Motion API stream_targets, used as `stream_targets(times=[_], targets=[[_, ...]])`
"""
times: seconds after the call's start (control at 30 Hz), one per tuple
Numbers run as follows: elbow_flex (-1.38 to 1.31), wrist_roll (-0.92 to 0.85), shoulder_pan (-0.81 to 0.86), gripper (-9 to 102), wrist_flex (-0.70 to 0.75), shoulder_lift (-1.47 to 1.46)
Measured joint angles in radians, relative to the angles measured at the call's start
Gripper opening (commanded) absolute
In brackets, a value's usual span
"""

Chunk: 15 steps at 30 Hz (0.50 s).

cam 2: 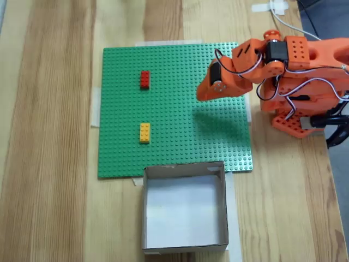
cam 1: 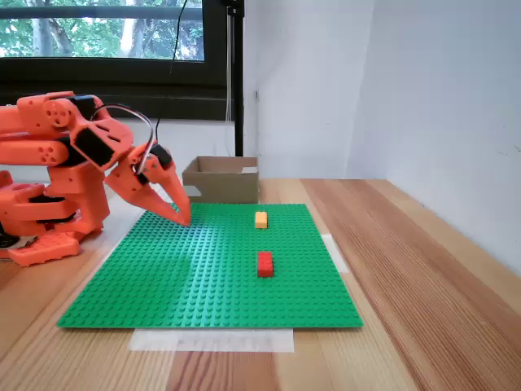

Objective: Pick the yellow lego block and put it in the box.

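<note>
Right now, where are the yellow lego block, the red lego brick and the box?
yellow lego block (cam 2: pixel 144 132): a fixed view from above, on its studded top.
red lego brick (cam 2: pixel 144 79): the same fixed view, middle of its top.
box (cam 2: pixel 185 171): the same fixed view, on the rim nearest the baseplate.

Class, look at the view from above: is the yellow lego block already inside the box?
No. The yellow lego block sits on the green baseplate, outside the box.
</note>
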Motion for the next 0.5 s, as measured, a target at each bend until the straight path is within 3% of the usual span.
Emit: stream_targets(times=[0.5], targets=[[-0.344, 0.0, 0.0, 1, 0.057, -0.328]])
